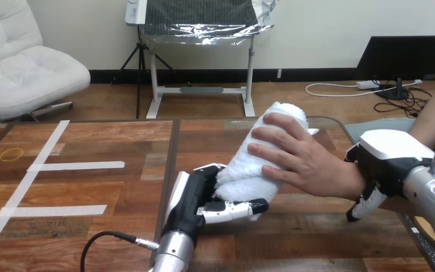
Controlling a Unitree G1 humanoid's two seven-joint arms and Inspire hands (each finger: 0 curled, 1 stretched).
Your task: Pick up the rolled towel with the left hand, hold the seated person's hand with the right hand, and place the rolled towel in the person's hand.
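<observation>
While left robot hand (195,195) grips the white rolled towel (242,170), right robot hand (393,152) clasps the person's wrist (354,180).

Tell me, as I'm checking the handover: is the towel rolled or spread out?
Rolled: the towel is a thick white cylinder, the left robot hand curled round its lower end, the person's hand laid over it.

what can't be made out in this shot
Head view: the right hand's fingers, hidden behind the person's wrist that they curl over.
Head view: the rolled towel's right side, covered by the person's hand.
Head view: the left hand's palm, hidden against the towel it grips.
Head view: the person's forearm, cut off by the right edge.
</observation>
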